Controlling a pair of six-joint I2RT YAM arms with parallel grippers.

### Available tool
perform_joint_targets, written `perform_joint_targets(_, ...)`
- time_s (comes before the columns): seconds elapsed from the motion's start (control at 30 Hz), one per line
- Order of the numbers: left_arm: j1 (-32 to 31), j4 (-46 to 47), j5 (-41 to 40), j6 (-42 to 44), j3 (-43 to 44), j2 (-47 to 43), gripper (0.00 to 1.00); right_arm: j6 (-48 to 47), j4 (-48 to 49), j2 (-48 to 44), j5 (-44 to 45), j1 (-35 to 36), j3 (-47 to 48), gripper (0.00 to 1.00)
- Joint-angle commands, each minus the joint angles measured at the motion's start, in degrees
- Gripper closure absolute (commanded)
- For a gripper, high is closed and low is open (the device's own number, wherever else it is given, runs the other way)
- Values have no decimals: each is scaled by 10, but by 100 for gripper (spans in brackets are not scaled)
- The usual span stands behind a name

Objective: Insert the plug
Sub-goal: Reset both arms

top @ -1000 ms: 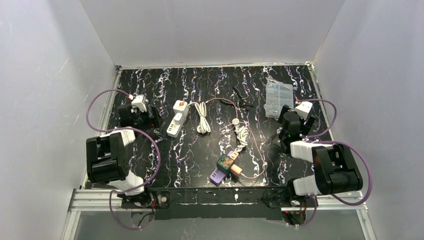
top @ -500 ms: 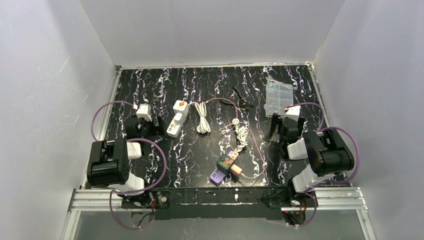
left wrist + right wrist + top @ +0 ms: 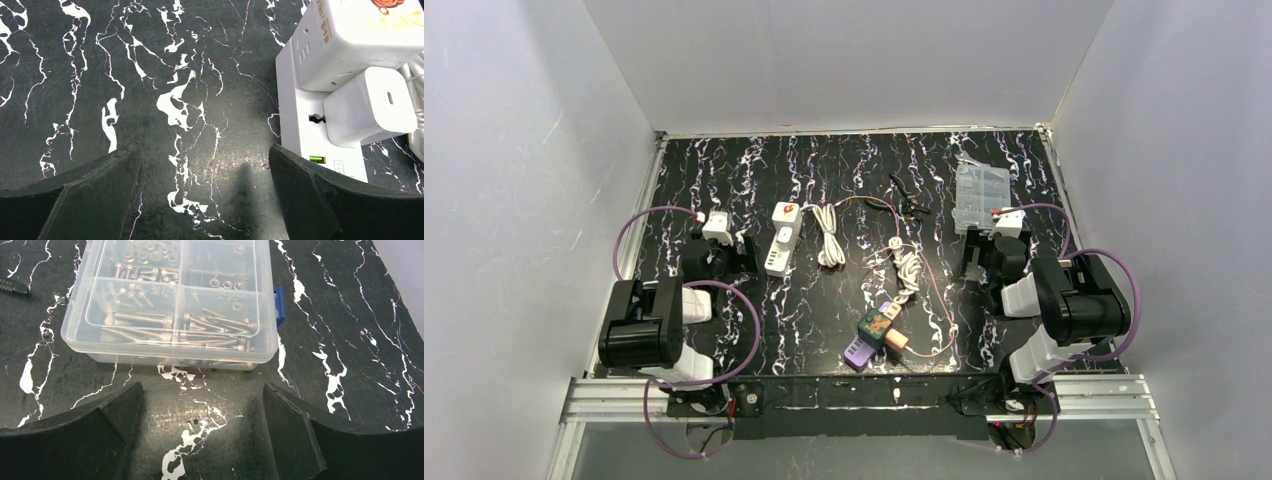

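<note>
Black white-veined worktop point(image 3: 824, 300) is carrying white plastic power strip point(image 3: 780, 240) left of centre, coiled white cable point(image 3: 828, 235) lying just beside it, clear compartmented screw box point(image 3: 981, 195) sitting back-right.

one white power strip point(image 3: 782, 238), carrying one cube adapter point(image 3: 360, 35) and one white charger point(image 3: 370, 106). two coiled white cables point(image 3: 828, 235) point(image 3: 907, 268). one clear screw box point(image 3: 170, 300). one purple point(image 3: 858, 351) power strip, carrying a green point(image 3: 873, 324) cube adapter and an orange point(image 3: 896, 342) plug. one thin pink wire point(image 3: 939, 300). one black hand tool point(image 3: 906, 200). two grippers: left gripper point(image 3: 205, 155), right gripper point(image 3: 202, 390).
</note>
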Motion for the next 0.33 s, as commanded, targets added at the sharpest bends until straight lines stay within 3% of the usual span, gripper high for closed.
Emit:
perform_joint_targets(0.0, 1, 17, -12, 8, 8, -8, 2, -8, 47, -5, -6, -1, 3, 2)
perform_joint_targets(0.3, 1, 15, -13, 8, 9, -8, 2, -8, 47, -5, -6, -1, 3, 2)
